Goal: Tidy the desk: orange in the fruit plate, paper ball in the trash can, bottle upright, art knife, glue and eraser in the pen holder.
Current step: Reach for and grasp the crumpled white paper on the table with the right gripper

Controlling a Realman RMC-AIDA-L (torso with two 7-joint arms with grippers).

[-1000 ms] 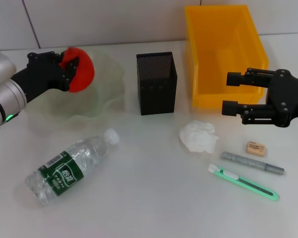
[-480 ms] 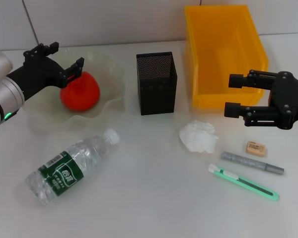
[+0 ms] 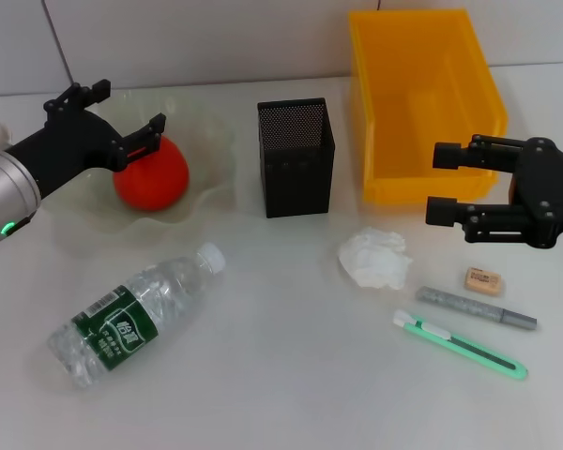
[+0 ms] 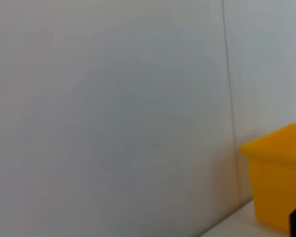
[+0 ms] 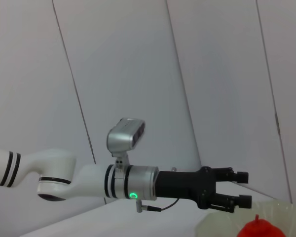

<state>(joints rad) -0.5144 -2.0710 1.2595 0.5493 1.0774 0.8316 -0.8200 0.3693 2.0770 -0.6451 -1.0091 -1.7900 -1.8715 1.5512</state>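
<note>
The orange (image 3: 151,174) lies in the clear fruit plate (image 3: 211,141) at the back left. My left gripper (image 3: 122,118) is open just above and beside it, and also shows in the right wrist view (image 5: 241,189). The bottle (image 3: 131,315) lies on its side at the front left. The paper ball (image 3: 375,259), the eraser (image 3: 484,280), the grey glue stick (image 3: 476,308) and the green art knife (image 3: 460,345) lie at the right. My right gripper (image 3: 439,183) is open, above and to the right of the paper ball. The black mesh pen holder (image 3: 296,157) stands mid-back.
The yellow bin (image 3: 422,98), the trash can, stands at the back right, next to the pen holder; its corner shows in the left wrist view (image 4: 276,173). A grey wall runs behind the desk.
My left gripper has let go of the orange, which now lies in the plate, and has drawn back a little. My right gripper has hardly moved.
</note>
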